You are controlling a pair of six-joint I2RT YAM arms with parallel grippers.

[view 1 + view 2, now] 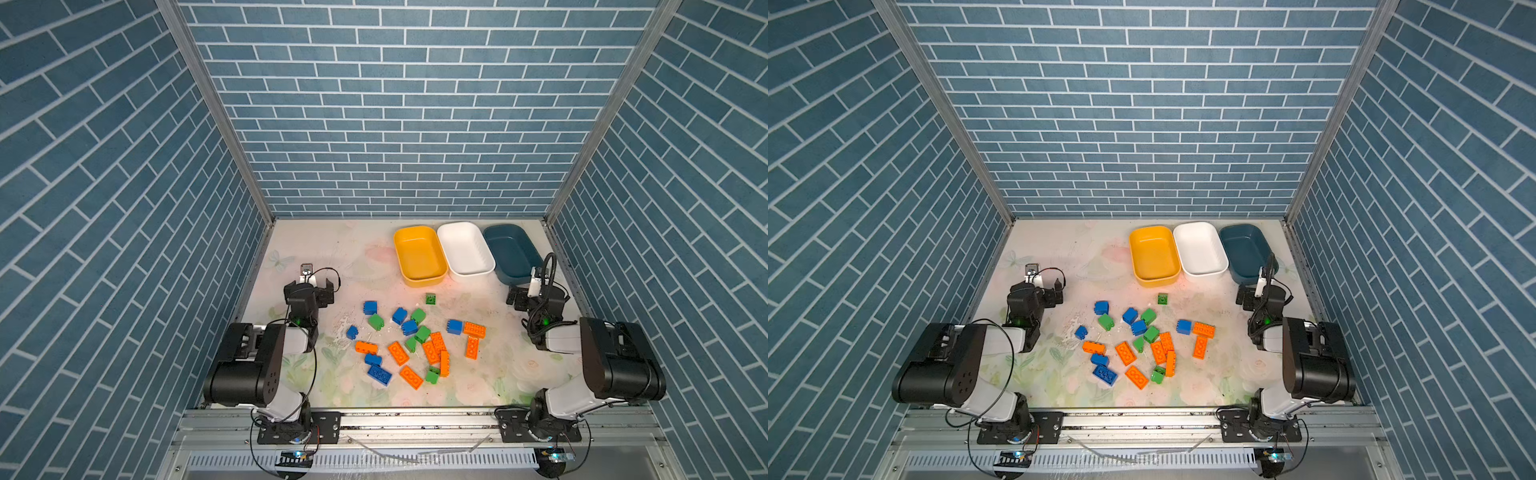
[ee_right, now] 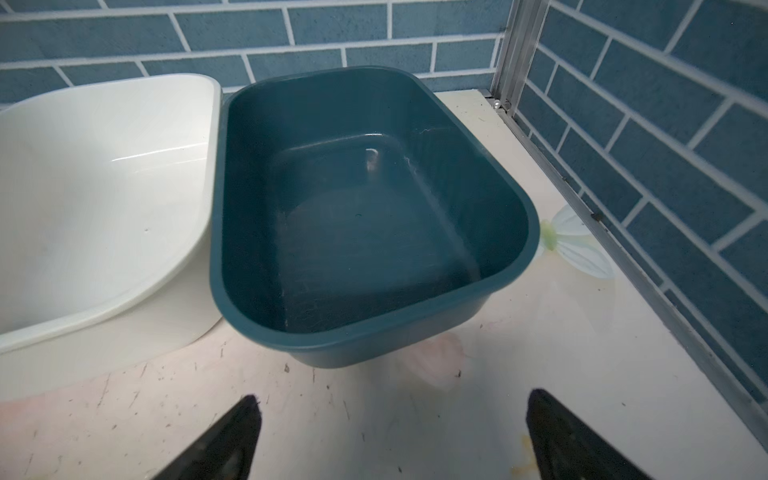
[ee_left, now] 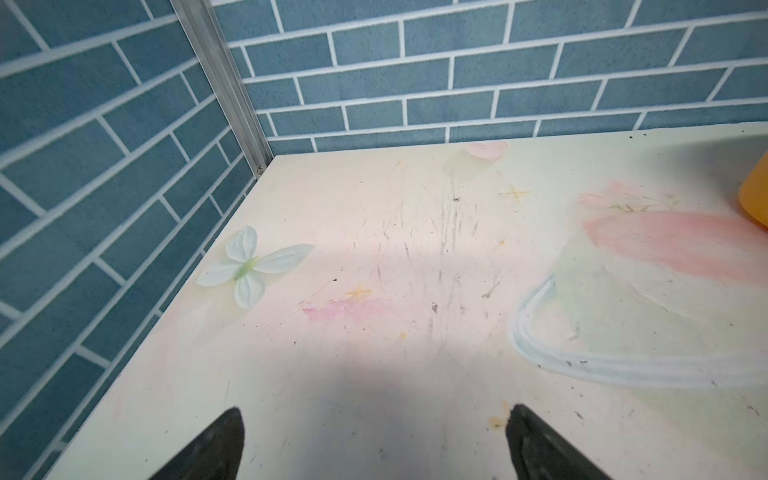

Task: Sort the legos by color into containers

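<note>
Blue, green and orange legos lie scattered on the middle of the table in both top views, among them a blue block (image 1: 370, 307), a lone green block (image 1: 430, 298) and a long orange one (image 1: 473, 329). At the back right stand three empty containers side by side: yellow (image 1: 419, 255), white (image 1: 465, 249) and dark teal (image 1: 509, 251). My left gripper (image 1: 309, 286) hovers left of the pile, open and empty over bare table (image 3: 374, 415). My right gripper (image 1: 530, 293) is open and empty just in front of the teal tub (image 2: 365, 336), with the white tub (image 2: 104, 187) beside it.
Blue brick-patterned walls (image 1: 395, 124) close in the table at the back and on both sides. A metal rail (image 1: 415, 419) carrying both arm bases runs along the front edge. The yellow tub's corner (image 3: 754, 199) shows in the left wrist view.
</note>
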